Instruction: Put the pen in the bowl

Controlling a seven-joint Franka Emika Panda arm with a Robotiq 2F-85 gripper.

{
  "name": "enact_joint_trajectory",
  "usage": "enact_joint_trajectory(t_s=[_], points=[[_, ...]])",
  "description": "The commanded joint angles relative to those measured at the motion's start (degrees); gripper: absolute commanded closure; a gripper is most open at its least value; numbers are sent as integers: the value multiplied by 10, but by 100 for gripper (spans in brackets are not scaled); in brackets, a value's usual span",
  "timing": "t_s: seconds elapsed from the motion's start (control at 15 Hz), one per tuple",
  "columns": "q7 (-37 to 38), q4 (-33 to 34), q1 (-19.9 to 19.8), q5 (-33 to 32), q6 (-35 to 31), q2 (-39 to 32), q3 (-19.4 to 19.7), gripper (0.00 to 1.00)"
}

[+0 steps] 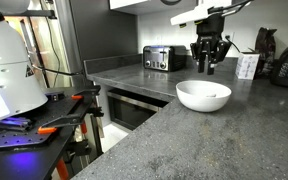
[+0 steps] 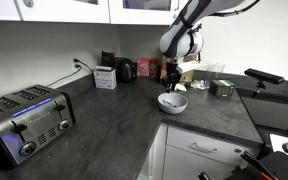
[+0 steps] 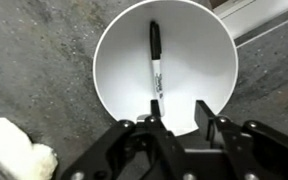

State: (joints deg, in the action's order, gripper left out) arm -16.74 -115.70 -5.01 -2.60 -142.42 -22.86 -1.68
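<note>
the marker pen (image 3: 156, 60) lay inside the white bowl (image 3: 114, 70), centre frame; the pincer (image 3: 176, 112) hung open and empty above. best lifted straight up, clear of the rim.

White-and-grey jointed arm (image 2: 187, 28), black gripper (image 3: 179, 112), dark angular fingers (image 3: 206, 120)

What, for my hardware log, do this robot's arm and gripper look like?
The arm is white and light grey, built of rounded, tube-like segments. The gripper at its end is black, with two angular, jointed fingers that show best in the wrist view. No markings are legible.
</note>
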Motion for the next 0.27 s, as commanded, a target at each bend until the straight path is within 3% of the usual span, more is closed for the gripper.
enact_joint_trajectory(t_s=[0.0,0.2], points=[[28,-19,10,3,-17,25,1,26],[65,-19,34,-15,14,47,5,4]])
